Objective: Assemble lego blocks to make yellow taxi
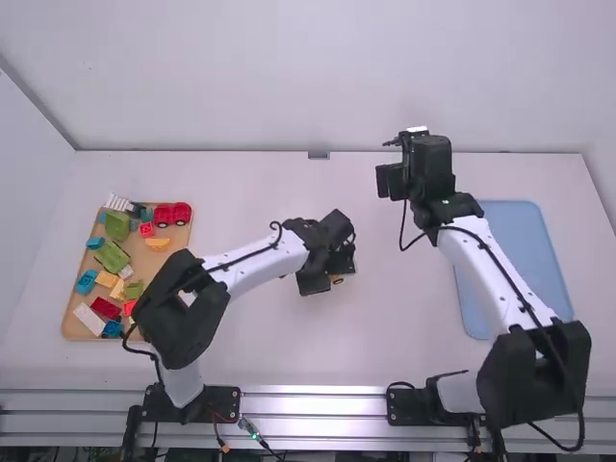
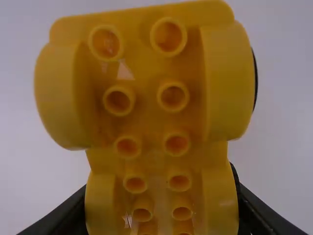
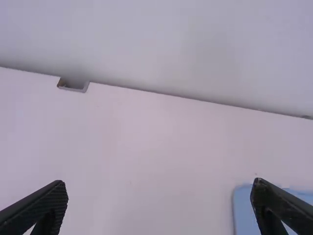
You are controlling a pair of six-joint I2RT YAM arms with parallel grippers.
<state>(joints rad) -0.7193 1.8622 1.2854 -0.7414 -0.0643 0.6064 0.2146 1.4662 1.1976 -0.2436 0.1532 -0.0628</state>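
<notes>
My left gripper [image 1: 337, 273] is over the middle of the table, a small part of the yellow car base [image 1: 337, 280] showing at its fingers. In the left wrist view that yellow car base [image 2: 152, 117] has its tubed underside facing the camera, wheel arches along both sides, and the left gripper [image 2: 159, 223] is shut on it. My right gripper [image 1: 389, 168] is raised over the table's far part, right of the middle. In the right wrist view the right gripper [image 3: 159, 200] stands open with nothing between its fingers.
A wooden tray [image 1: 75, 325] at the far left holds a red car [image 1: 173, 215], green pieces [image 1: 112, 256] and several other loose blocks. On the right, partly under the right arm, lies a blue tray [image 1: 525, 260]. A wall [image 1: 308, 77] rises behind the table.
</notes>
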